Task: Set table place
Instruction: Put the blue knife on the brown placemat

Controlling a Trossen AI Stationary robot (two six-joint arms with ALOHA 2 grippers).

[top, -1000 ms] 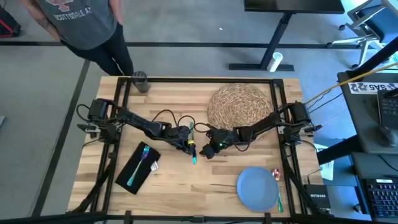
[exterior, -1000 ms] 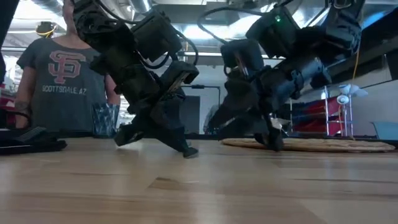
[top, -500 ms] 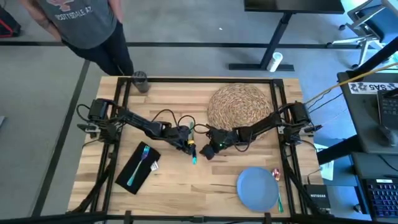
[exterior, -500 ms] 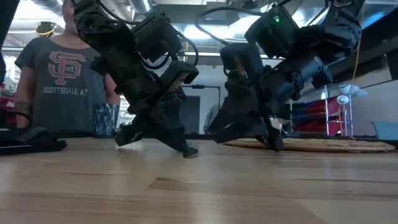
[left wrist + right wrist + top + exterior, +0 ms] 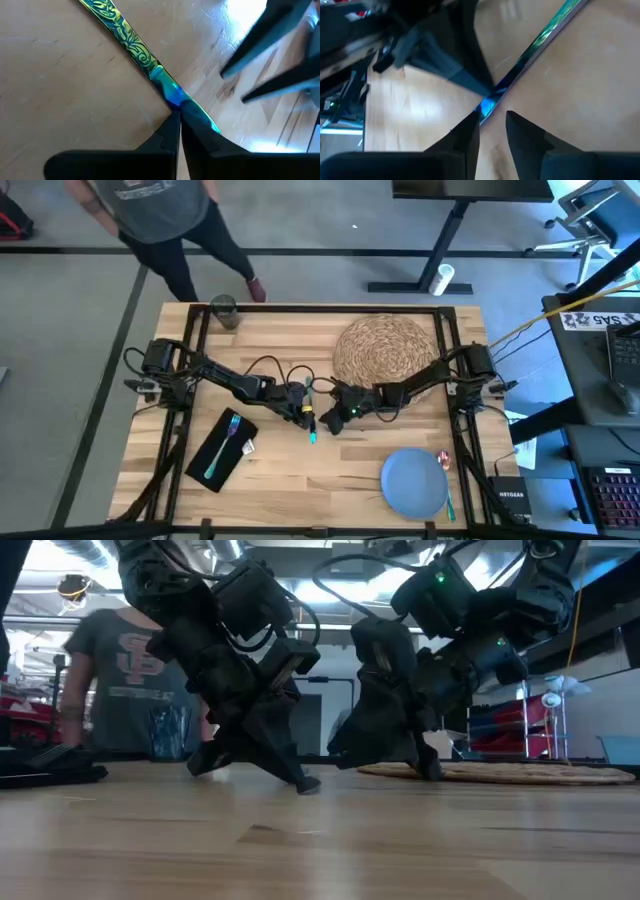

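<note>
Mid-bench, an iridescent knife [image 5: 150,70] is pinched by the left end effector [image 5: 180,122]; the right end effector [image 5: 492,125] looks spread beside it. Placemat [image 5: 385,348], plate [image 5: 412,485], napkin [image 5: 220,450] and fork [image 5: 225,442] remain scattered, so little is done.

From overhead I get even, bright light on the table [image 5: 300,480], with only soft shadows. At table height the arms go dark against bright ceiling lights, and the person [image 5: 130,680] behind smears. My wrist cameras show window glare on the wood; the knife [image 5: 145,65] looks sharp, I think.
</note>
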